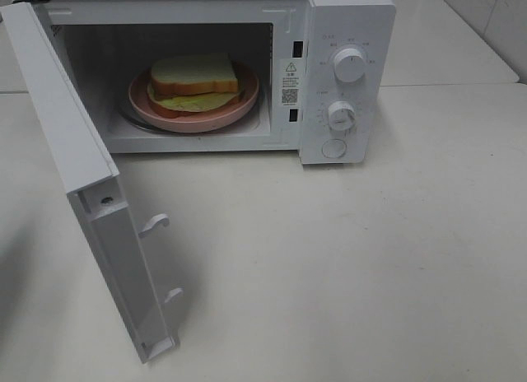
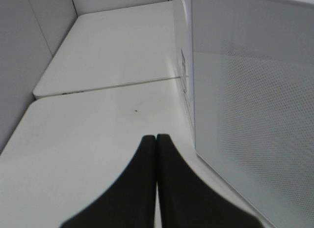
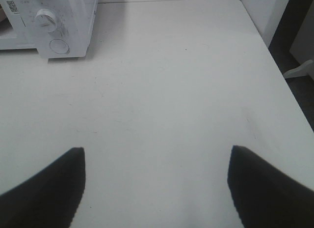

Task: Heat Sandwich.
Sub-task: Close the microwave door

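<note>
One sandwich (image 1: 193,81) sits on the pink plate (image 1: 244,102) inside the microwave (image 1: 354,32). Left gripper (image 2: 156,136) is closed tight on nothing; right gripper (image 3: 157,148) is spread wide, empty.

Soft, even light fills all 3 views; the white table (image 1: 370,258) reads bright without hard glare. The microwave (image 1: 346,36) cavity is dimmer, with a soft shadow under the pink plate (image 1: 243,110). The high view is slightly grainy. Close to the lenses, the left gripper (image 2: 156,137) and right gripper (image 3: 157,148) are near-black, soft-edged blurs with no surface detail.
</note>
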Robot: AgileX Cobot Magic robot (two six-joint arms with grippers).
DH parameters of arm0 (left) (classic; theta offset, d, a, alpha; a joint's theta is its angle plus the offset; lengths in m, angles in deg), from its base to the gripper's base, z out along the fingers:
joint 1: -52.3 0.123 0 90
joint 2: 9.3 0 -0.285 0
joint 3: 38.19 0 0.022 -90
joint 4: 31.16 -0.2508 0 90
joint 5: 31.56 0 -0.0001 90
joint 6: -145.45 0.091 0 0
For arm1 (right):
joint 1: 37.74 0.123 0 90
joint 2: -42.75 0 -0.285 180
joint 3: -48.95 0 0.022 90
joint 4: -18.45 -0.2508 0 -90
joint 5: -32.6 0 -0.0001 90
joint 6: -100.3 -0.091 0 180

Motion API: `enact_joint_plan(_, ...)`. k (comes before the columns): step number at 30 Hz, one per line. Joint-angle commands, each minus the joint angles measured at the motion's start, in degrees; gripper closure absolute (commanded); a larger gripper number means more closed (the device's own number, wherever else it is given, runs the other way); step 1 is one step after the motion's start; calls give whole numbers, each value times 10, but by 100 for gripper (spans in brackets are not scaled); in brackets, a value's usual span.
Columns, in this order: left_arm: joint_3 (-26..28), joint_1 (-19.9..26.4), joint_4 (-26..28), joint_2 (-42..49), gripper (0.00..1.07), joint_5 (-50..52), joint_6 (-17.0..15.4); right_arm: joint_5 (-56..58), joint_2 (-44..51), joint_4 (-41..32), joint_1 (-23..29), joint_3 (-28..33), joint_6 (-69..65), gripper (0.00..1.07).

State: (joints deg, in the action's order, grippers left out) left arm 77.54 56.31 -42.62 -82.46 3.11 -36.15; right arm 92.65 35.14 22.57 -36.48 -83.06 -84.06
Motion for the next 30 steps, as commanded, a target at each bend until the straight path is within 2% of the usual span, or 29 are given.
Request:
enact_joint_plan(1, 3, -2, -44, -41, 107, 49, -40, -6, 16, -1, -2, 2, 2, 31)
enact_joint_plan(5, 28, -2, -121, -93, 107, 69, -57, -6, 16, -1, -2, 2, 2, 31)
enact_joint_plan(6, 28, -2, -121, -93, 107, 69, -57, -6, 16, -1, -2, 2, 2, 31)
enact_joint_plan(7, 35, -2, -148, -107, 107, 93, -80, -6, 16, -1, -2, 2, 2, 31)
enact_joint_plan(9, 35, -2, -166, -120, 107, 132, -100, -6, 16, -1, -2, 2, 2, 31)
enact_joint_plan(12, 35, -2, -182, -141, 107, 178, -109, -6, 16, -1, -2, 2, 2, 31)
enact_joint_plan(15, 35, -2, -183, -155, 107, 186, -109, -6, 16, -1, -2, 2, 2, 31)
enact_joint_plan(20, 43, -41, -179, -181, 107, 195, -100, -6, 16, -1, -2, 2, 2, 31)
enact_joint_plan(21, 50, -62, -168, -186, 107, 191, -76, -6, 16, -1, -2, 2, 2, 31)
enact_joint_plan(23, 58, -82, -145, -193, 107, 187, -57, -6, 16, -1, -2, 2, 2, 31)
enact_joint_plan(24, 58, -82, -145, -193, 107, 187, -57, -6, 16, -1, -2, 2, 2, 31)
enact_joint_plan(28, 87, -144, -84, -214, 107, 179, -54, -6, 16, -1, -1, 2, 2, 31)
enact_joint_plan(30, 92, -153, -79, -218, 107, 178, -53, -6, 16, -1, -1, 2, 2, 31)
